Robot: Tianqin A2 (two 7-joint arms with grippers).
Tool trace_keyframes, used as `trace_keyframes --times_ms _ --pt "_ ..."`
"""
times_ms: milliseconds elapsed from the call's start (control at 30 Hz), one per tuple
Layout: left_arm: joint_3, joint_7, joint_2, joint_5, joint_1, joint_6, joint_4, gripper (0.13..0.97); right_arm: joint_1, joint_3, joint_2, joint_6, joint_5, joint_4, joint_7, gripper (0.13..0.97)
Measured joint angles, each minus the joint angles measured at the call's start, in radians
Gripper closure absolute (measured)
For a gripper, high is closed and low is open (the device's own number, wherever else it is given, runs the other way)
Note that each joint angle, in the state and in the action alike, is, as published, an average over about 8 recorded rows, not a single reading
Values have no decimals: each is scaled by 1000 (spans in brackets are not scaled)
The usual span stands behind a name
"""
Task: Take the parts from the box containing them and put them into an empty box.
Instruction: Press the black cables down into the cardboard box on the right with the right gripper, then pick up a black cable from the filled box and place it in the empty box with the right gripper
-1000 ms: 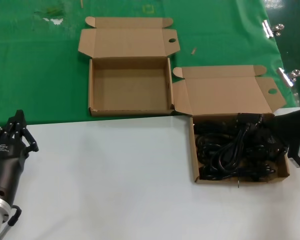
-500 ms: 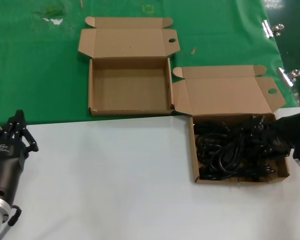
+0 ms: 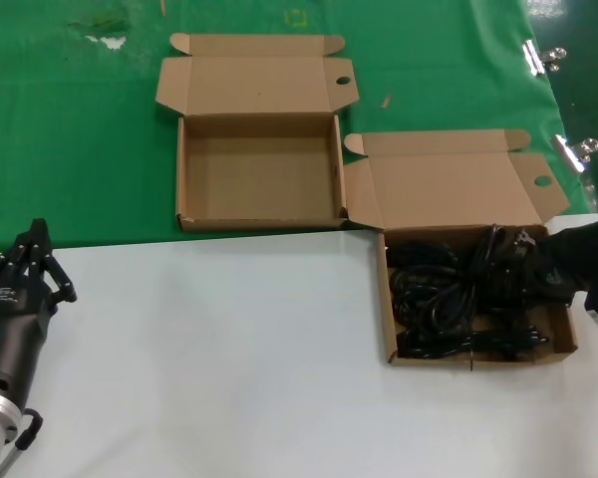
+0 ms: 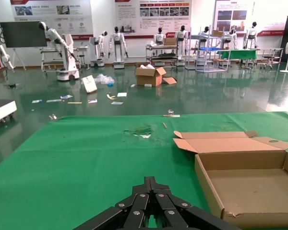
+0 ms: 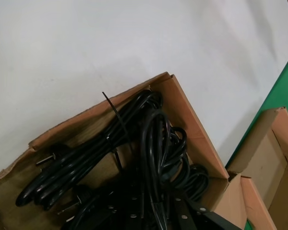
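Note:
The box containing the parts [image 3: 383,299] lies open at the right, its lid folded back. Black power cords [image 3: 444,299] fill it in a tangle, seen close up as looped bundles with plugs [image 5: 149,139] against the box wall [image 5: 192,129]. My right gripper [image 3: 526,267] reaches in from the right edge and is closing on a cord strand [image 5: 156,215], which rises toward it. The empty box [image 3: 259,169] stands open on the green cloth to the back left, also seen in the left wrist view [image 4: 249,187]. My left gripper [image 3: 37,247] is parked shut at the front left [image 4: 155,181].
The cord box straddles the line between the green cloth [image 3: 80,149] and the white tabletop [image 3: 229,349]. Two metal clips [image 3: 543,58] [image 3: 578,151] hold the cloth at the right edge. A thin cable tie [image 5: 113,108] sticks out over the cord box's front wall.
The right gripper has closed most of the way, and the cords near it have bunched and lifted toward it. The left arm has stayed still.

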Motion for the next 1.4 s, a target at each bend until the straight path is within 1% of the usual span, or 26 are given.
trace_keyframes --times_ms 133,400,600,767,967,1200,1300,1400 --pt "0 0 0 0 0 0 0 957 2 2 1 3 1 5 8 869" --pt "0 0 0 0 0 0 0 957 1 7 16 3 3 48 53 922" --pt "0 0 0 0 0 0 0 957 -7 10 42 5 0 131 146 930" --pt "0 0 0 0 0 0 0 957 -20 15 64 11 -4 226 312 930" --pt "0 0 0 0 0 0 0 957 -38 22 67 54 -20 337 570 930" --pt "0 0 0 0 0 0 0 957 -62 17 38 104 -45 447 872 930" --pt "0 0 0 0 0 0 0 957 -62 7 10 125 -59 468 964 930" --pt "0 0 0 0 0 0 0 957 -50 -5 -25 148 -73 463 1014 930"
